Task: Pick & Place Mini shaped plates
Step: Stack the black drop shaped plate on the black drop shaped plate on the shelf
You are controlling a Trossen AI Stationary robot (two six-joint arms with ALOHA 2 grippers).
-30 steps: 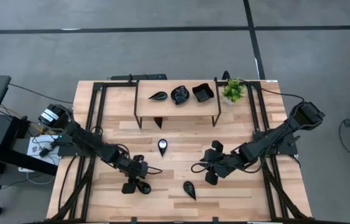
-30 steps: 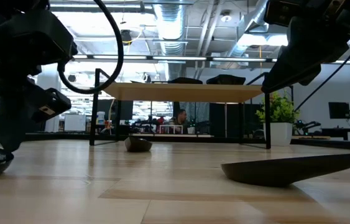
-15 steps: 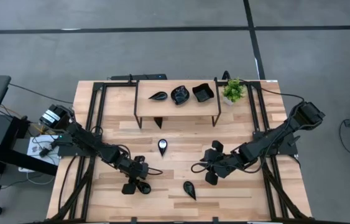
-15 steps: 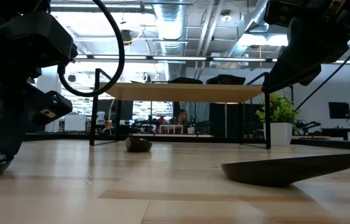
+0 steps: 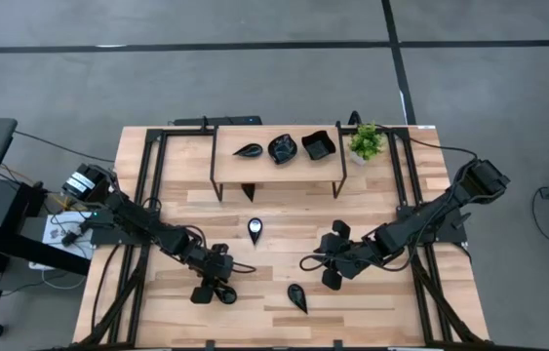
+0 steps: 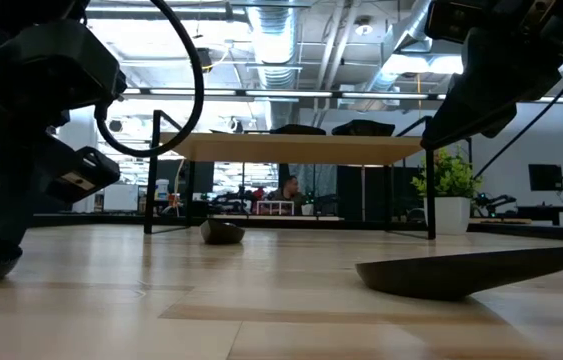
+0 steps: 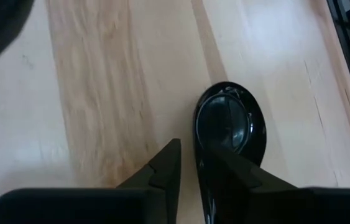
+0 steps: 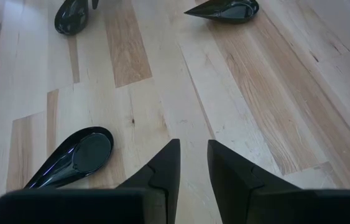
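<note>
1. Since a second ago your left gripper (image 7: pixel 186 163) is narrowing its fingers — they are closing around the rim of a teardrop plate (image 7: pixel 229 127) at the table's (image 5: pixel 372 302) front left; nothing else is shifting.
2. Your left arm is reaching low across the front left, wrist bent down toward the wood, the plate lying on the surface.
3. Your right gripper (image 8: pixel 193 163) is hovering right of centre, fingers slightly apart and gripping nothing — a second teardrop plate (image 8: pixel 75 157) is lying just beside it.
4. You are seeing 3 plates sitting on the raised shelf (image 5: pixel 276 164), with the potted plant (image 5: pixel 365 142) beside it.
</note>
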